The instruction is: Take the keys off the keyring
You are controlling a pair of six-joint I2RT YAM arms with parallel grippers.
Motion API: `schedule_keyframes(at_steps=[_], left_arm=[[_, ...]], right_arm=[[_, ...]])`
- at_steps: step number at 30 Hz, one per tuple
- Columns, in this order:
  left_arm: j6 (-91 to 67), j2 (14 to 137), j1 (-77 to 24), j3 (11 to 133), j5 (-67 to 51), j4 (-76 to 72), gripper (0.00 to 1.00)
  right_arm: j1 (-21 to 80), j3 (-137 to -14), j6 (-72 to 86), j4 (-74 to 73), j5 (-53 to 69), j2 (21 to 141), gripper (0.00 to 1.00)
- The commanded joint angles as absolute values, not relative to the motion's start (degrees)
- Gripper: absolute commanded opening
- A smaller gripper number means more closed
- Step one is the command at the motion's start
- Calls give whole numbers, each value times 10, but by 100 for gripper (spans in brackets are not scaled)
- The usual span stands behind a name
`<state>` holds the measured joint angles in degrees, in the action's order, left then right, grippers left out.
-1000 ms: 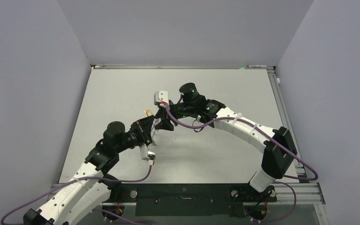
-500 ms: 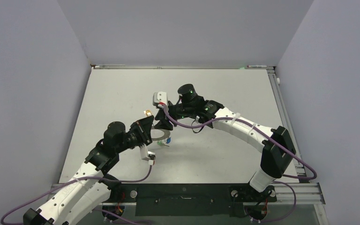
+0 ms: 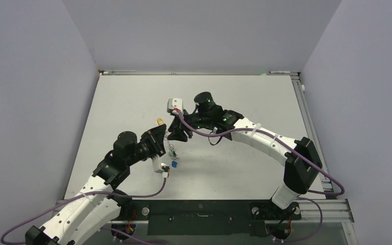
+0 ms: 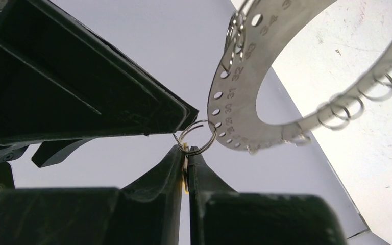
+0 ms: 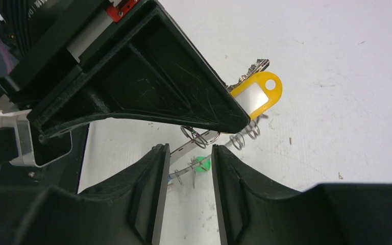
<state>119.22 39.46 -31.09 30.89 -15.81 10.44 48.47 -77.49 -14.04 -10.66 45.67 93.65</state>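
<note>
My left gripper [image 4: 186, 150] is shut on the yellow tag of a key [image 5: 258, 94]. That key's wire loop [image 4: 196, 138] sits at the fingertips. From the loop hangs the keyring [image 4: 235, 102], a grey numbered disc with several wire loops on its rim. In the top view the keyring [image 3: 172, 151] dangles edge-on below the left gripper [image 3: 166, 139], with a blue key [image 3: 174, 165] at its bottom. My right gripper [image 5: 188, 149] is open. Its fingers stand either side of the keyring's edge [image 5: 178, 151] without touching it, with a green key [image 5: 201, 162] just beyond.
The white table [image 3: 245, 97] is closed in by grey walls at the left, back and right. A metal rail [image 3: 311, 127] runs along its right edge. The two arms meet near the table's middle, and purple cables [image 3: 209, 137] loop off them.
The keyring, lying flat between the two grippers half a second ago, has swung down and now hangs edge-on from the left gripper. Both grippers have barely shifted.
</note>
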Motion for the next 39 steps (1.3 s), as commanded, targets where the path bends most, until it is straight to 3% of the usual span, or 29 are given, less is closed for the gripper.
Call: schedule_keyframes(at_steps=[1, 14, 30, 39], left_arm=[[1299, 394, -315, 344, -150, 87, 0], [1277, 404, -320, 359, -124, 108, 0], [1142, 460, -349, 460, -58, 275, 0], [1056, 489, -394, 465, -28, 299, 0]], right_arm=[[487, -756, -88, -32, 463, 933, 36], [444, -737, -60, -5, 462, 917, 37], [399, -703, -44, 21, 508, 888, 54], [392, -659, -45, 41, 523, 870, 54]])
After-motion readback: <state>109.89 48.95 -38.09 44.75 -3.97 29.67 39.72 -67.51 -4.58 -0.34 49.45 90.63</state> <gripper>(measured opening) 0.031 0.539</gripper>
